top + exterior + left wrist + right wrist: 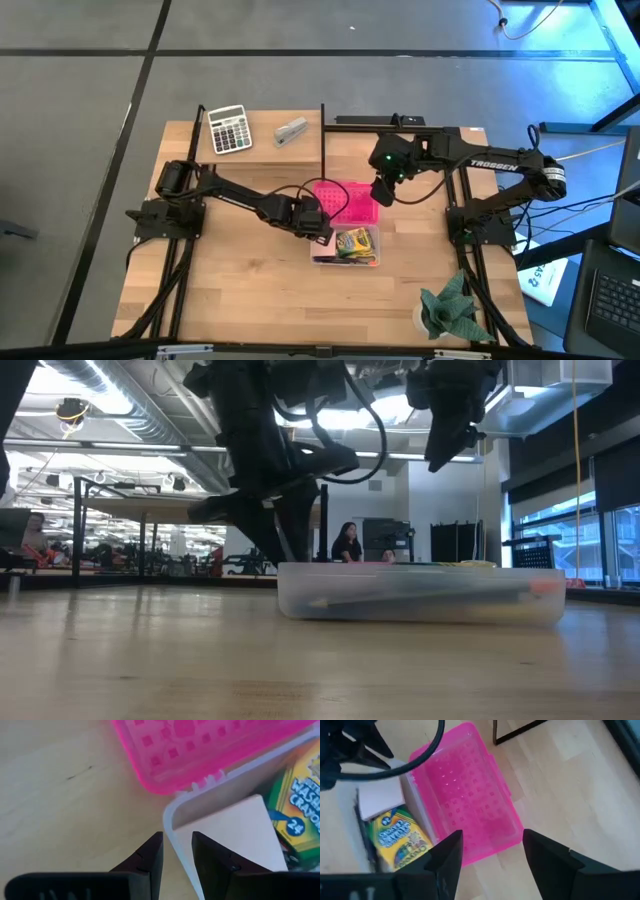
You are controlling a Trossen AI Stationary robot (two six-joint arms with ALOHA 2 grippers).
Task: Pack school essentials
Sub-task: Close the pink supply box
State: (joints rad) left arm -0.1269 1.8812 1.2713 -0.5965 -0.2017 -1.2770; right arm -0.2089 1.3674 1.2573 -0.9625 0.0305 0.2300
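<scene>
Case: the clear pencil case (345, 258) is sitting mid-bench with its pink lid (470, 812) lying swung open flat beside it, hinged along one long edge.
Contents: the yellow-green crayon box (296, 805) and the pale pink note pad (235, 832) are lying side by side inside the case; in the low view long thin items are showing through the clear wall, too blurred to name.
Left tool: the left tool (176, 857) is hanging at the case's corner nearest the lid, its fingers slightly parted and straddling the case wall without visibly pinching it.
Right tool: the right tool (490, 852) is hovering above the lid's outer edge, fingers spread wide and holding nothing.
Step in hand: by my judgement the packing is mostly finished and the closing of the lid is being set up.
Next move: it is calling for the right tool to catch the lid's free edge and fold it over, while the left steadies the case so it is not sliding.
Bench: the pale wooden bench (230, 290) is also carrying a calculator (229, 129) and a small grey stapler (291, 131) near the far edge, and a green cloth (452, 308) near the right front corner.
Room: an open workspace with desks and a seated person is showing far behind the case.
</scene>
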